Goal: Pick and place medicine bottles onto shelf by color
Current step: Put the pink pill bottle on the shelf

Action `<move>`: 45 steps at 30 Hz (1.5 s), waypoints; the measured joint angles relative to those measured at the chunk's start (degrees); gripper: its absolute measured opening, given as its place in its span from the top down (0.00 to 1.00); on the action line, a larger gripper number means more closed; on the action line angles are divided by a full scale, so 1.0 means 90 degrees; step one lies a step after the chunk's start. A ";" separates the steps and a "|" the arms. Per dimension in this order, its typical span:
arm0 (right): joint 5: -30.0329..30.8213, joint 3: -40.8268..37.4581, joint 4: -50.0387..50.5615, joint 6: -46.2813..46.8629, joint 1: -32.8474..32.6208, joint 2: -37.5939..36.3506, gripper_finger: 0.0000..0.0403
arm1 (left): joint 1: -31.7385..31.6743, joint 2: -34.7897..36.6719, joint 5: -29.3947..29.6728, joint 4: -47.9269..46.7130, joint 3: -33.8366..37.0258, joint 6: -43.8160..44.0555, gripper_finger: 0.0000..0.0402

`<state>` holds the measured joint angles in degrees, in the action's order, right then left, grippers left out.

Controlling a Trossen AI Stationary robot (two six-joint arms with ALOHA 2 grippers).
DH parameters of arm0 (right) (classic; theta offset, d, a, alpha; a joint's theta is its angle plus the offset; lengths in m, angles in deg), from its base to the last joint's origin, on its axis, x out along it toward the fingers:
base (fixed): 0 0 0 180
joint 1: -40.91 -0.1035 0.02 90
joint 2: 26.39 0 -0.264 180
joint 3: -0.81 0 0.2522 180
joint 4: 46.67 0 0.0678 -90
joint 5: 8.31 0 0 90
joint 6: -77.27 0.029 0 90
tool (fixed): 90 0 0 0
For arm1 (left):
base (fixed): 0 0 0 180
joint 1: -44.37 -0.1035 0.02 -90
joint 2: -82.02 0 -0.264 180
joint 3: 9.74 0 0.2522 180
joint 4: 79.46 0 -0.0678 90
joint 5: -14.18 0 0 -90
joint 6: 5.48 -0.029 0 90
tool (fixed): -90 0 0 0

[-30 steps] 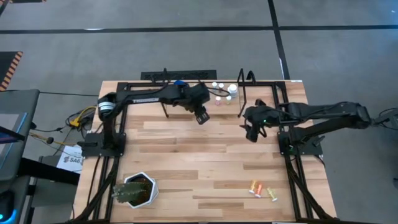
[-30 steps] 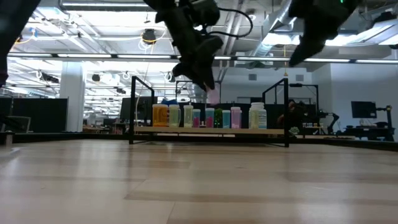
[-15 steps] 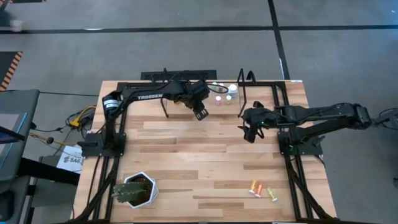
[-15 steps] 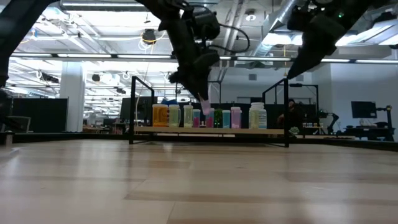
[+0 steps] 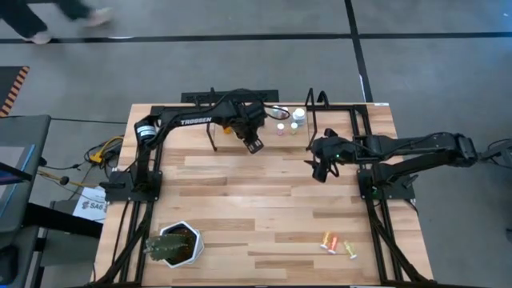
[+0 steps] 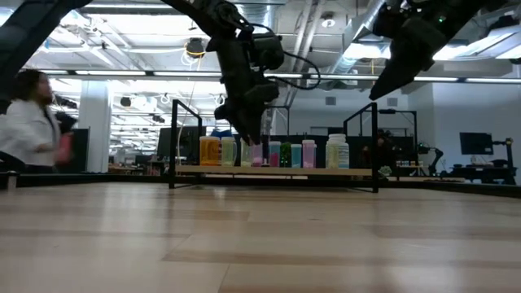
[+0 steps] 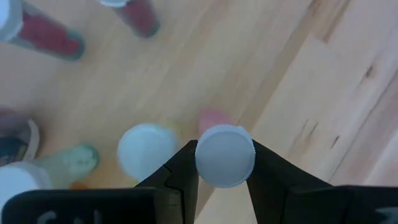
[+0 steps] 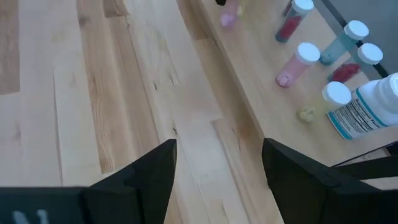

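Observation:
My left gripper (image 5: 254, 146) hangs over the shelf (image 5: 240, 122) at the table's far edge, shut on a small pink bottle with a white cap (image 7: 225, 155). In the low view the bottle (image 6: 257, 151) hangs among the row of bottles (image 6: 277, 153) standing on the shelf plank (image 6: 277, 170). Other white-capped bottles (image 5: 288, 120) stand on the shelf to its right. An orange bottle (image 5: 328, 242) and a yellow one (image 5: 350, 250) lie on their sides near the table's front right. My right gripper (image 5: 320, 170) waits open above the table, right of centre, with nothing between its fingers (image 8: 155, 174). My left gripper pinches the pink bottle at its white cap (image 7: 249, 163), one finger on each side. The fingers (image 7: 183, 168) come from above, pointing steeply down. The bottle hangs below them, nearly upright, pink body (image 7: 214, 118) downward. Whether its bottom touches the shelf cannot be told.
Thin black rod uprights (image 6: 173, 142) (image 6: 374, 146) frame the shelf's two ends. A green spiky plant in a white pot (image 5: 174, 244) stands at the front left. A person in white (image 6: 32, 114) walks behind the table's far side.
My left gripper has sunk toward the shelf and shifted a little toward the table's far left, tipping more steeply down, with the pink bottle still between its fingers. A person has walked into view behind the table.

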<state>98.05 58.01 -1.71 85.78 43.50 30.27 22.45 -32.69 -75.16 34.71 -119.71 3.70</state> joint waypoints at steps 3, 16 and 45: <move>0.0000 0.0000 -0.0004 -0.0021 0.0060 0.0000 0.35 | -0.0013 -0.0054 0.0012 -0.0030 0.0002 -0.0020 0.77; 0.0000 0.0005 -0.0019 -0.0019 0.0107 0.0000 0.35 | -0.0043 -0.0161 0.0026 0.0174 -0.0029 -0.0158 0.77; -0.0005 0.0099 0.0360 -0.0309 0.0105 -0.0005 0.35 | 0.0115 -0.0168 0.0378 0.0126 -0.0150 -0.0277 0.52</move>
<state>98.00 58.90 1.53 83.00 44.44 30.23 23.48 -34.21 -71.75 35.84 -121.06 1.21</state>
